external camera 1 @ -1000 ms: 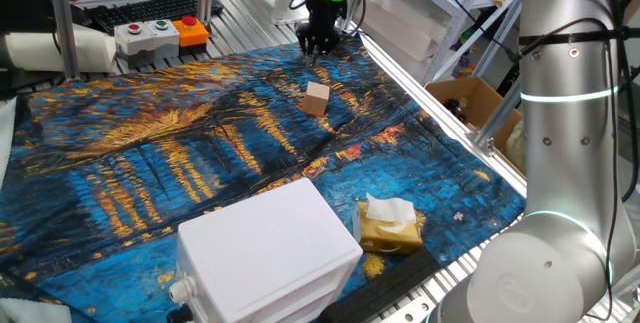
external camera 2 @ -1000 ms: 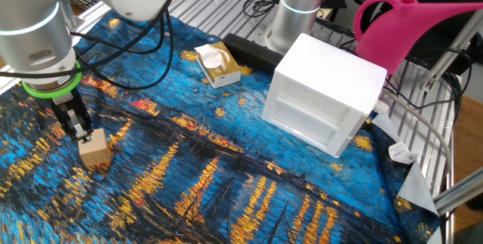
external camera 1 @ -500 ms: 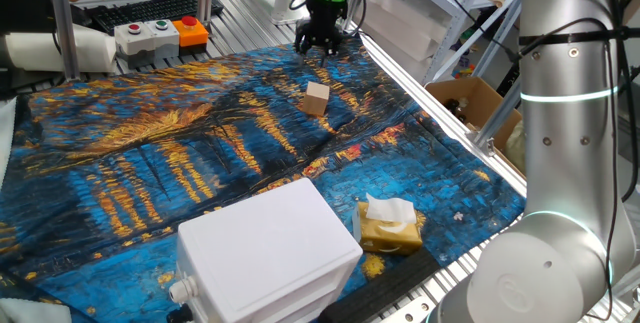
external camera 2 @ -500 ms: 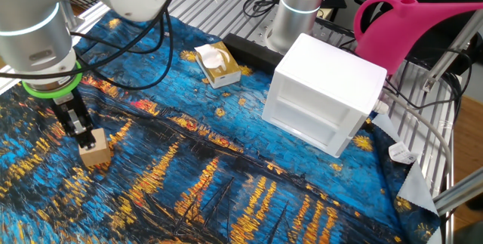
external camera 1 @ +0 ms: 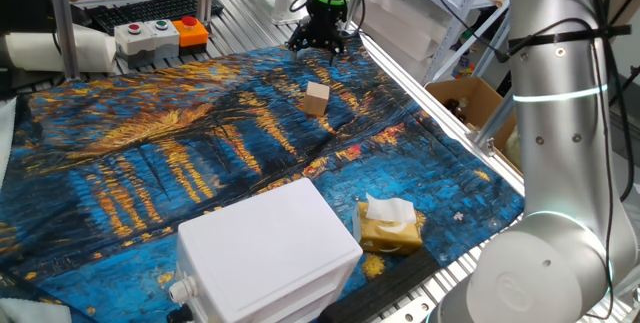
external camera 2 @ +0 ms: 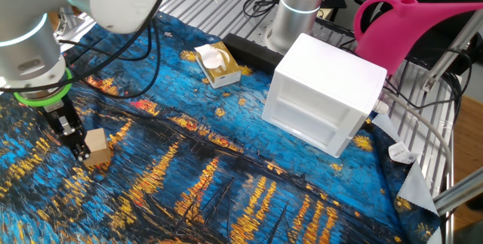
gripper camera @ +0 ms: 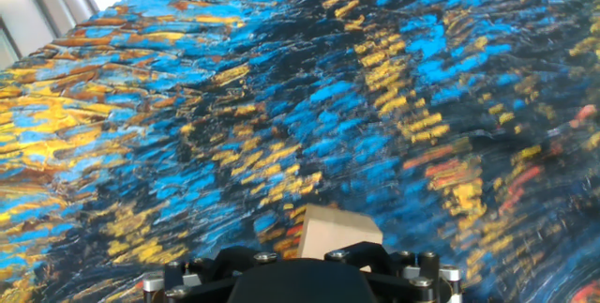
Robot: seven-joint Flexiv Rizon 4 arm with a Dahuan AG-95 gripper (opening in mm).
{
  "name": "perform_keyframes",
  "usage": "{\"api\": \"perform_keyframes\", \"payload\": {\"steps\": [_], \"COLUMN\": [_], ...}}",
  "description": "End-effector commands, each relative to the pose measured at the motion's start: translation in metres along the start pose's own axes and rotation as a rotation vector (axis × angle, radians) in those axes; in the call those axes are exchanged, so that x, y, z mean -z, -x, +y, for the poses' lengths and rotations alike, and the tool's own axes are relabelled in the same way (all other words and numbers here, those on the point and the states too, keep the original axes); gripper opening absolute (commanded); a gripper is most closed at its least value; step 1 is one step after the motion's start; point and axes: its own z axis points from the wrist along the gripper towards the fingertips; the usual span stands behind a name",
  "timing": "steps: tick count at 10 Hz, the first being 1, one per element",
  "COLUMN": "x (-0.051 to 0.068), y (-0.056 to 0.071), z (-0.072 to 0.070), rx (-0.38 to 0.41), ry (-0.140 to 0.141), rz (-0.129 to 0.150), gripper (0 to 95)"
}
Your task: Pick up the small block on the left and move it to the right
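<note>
The claw (external camera 1: pixel 321 41), fingers spread apart and holding nothing, hangs above the desk (external camera 1: pixel 150 153) near the small wooden block (external camera 1: pixel 317 98), which rests free on the patterned blue-and-gold cloth; in the other fixed view the claw (external camera 2: pixel 78 147) appears just beside the block (external camera 2: pixel 96 146). The hand view shows the block (gripper camera: pixel 339 234) low in frame, off the fingers' line. Judged risk: descending from this offset, one finger could strike the block's top or edge and push or tip it instead of straddling it.
</note>
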Motion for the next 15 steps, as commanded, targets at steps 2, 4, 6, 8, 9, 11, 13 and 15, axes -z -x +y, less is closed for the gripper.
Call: {"api": "perform_keyframes", "payload": {"steps": [2,4,6,8,9,11,13,15], "x": [0.0,-0.001,-0.004,-0.007,-0.01,-0.015,-0.017,-0.02], "y": [-0.002,-0.002,-0.002,-0.002,-0.002,-0.002,-0.002,-0.002], "z": [0.0,0.0,0.001,0.001,0.002,0.003,0.003,0.004], "rx": [-0.018,-0.028,-0.052,-0.069,-0.072,-0.087,-0.084,-0.048], "ry": [0.005,0.009,0.024,0.035,0.042,0.045,0.044,0.039], "rz": [-0.002,0.001,0.009,0.015,0.018,0.019,0.019,0.016], "gripper": [95.0,95.0,95.0,95.0,95.0,95.0,95.0,95.0]}}
